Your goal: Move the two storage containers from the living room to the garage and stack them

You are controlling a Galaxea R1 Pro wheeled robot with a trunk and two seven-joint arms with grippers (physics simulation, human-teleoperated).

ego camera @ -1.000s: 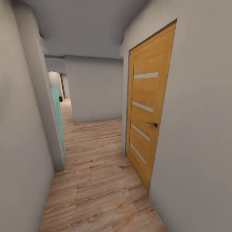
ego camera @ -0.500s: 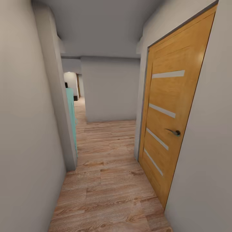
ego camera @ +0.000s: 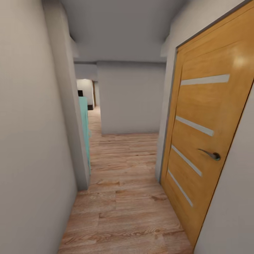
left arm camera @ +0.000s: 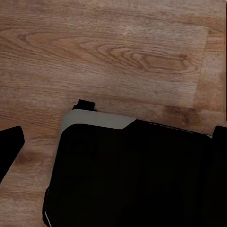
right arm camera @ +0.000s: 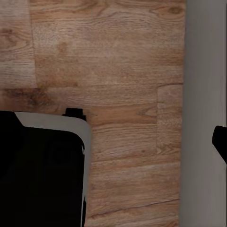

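Narrow hallway w/ wood-plank floor [ego camera: 123,197], orange door [ego camera: 208,141] at right; gripper fingers' state can't tell.

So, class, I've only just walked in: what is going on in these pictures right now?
The robot is on its way along a narrow hallway with a wood-plank floor, not handling anything. A closed wooden door with a metal handle stands close on its right, a grey wall on its left, and a turquoise panel shows further ahead. Both wrist views look down at the planks and the robot's dark base. No orange-red container is in sight.
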